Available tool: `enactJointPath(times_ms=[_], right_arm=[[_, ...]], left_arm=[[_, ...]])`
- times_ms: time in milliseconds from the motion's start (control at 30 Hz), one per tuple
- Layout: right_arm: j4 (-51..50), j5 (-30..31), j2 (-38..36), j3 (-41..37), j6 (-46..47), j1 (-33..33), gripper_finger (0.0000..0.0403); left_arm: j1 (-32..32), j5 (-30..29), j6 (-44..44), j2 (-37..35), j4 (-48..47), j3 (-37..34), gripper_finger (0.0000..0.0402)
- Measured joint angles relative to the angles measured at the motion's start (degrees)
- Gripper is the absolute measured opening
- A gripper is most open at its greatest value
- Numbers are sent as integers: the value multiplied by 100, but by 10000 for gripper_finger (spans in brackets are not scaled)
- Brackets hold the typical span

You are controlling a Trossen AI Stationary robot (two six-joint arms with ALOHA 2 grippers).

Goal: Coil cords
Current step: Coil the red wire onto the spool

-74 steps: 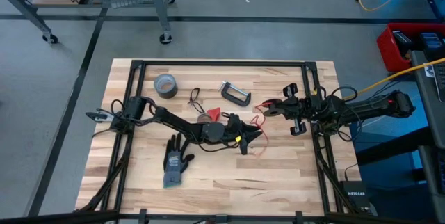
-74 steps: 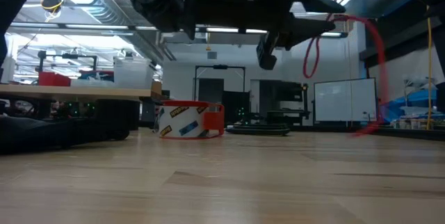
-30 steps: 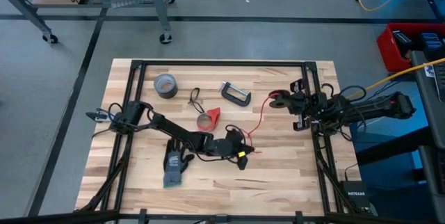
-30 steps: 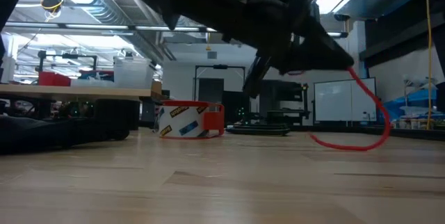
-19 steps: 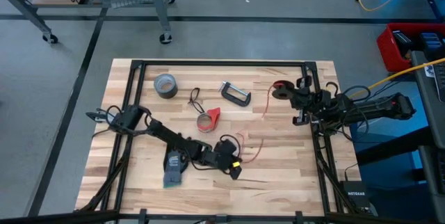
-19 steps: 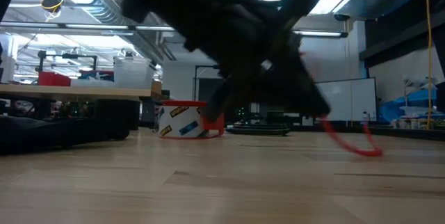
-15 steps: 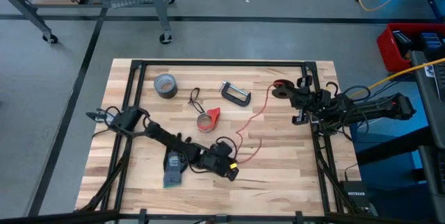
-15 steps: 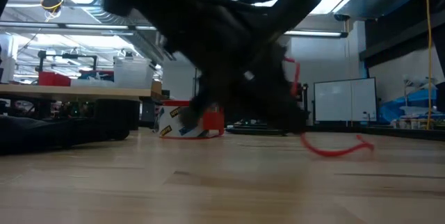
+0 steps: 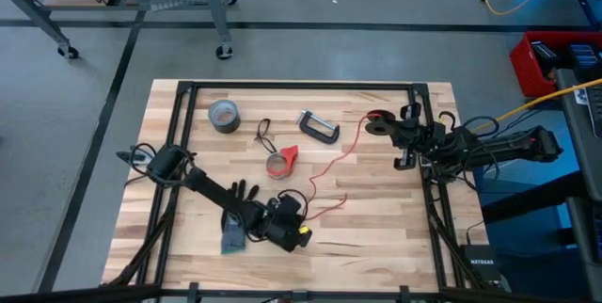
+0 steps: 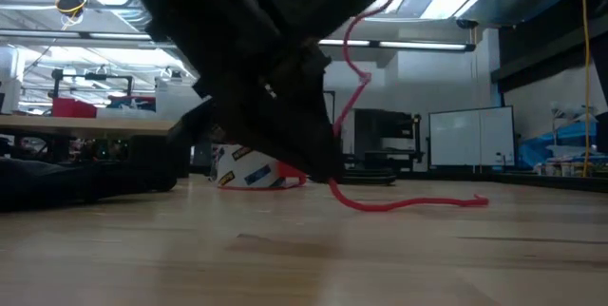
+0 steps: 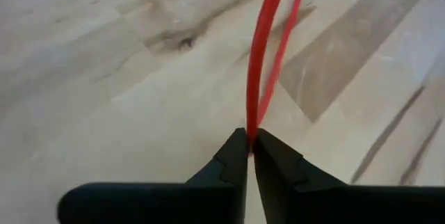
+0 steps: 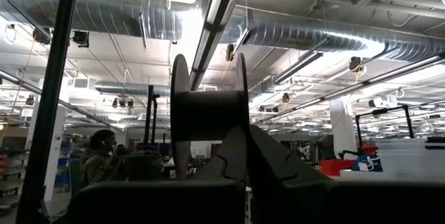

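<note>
While the red cord (image 9: 324, 167) is run slack across the surface's middle, it is pinched short of one end in the closed left end effector (image 11: 249, 146) at lower centre, the other end at the closed right end effector (image 9: 376, 121), presumably for coiling.

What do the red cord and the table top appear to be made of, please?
The red cord looks like a thin wire in smooth, slightly glossy plastic insulation: it bends in soft curves and catches light. The table top looks like pale butcher-block wood with a matte finish: parallel strips with visible grain.
</note>
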Motion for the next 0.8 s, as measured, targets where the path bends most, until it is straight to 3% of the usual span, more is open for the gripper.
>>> enactJointPath(times_ms=[200, 367, 600, 800], right_arm=[[-1, -171, -2, 0, 38, 0, 5], [-48, -304, -2, 0, 44, 2, 5], [-159, -242, 0, -2, -61, 2, 5], [-112, 455, -2, -1, -463, 0, 5]], left_arm=[[274, 790, 600, 0, 50, -1, 78], [431, 1006, 772, 0, 9, -1, 115], [396, 1152, 1187, 0, 29, -1, 109], [172, 1419, 1016, 0, -117, 1, 96]])
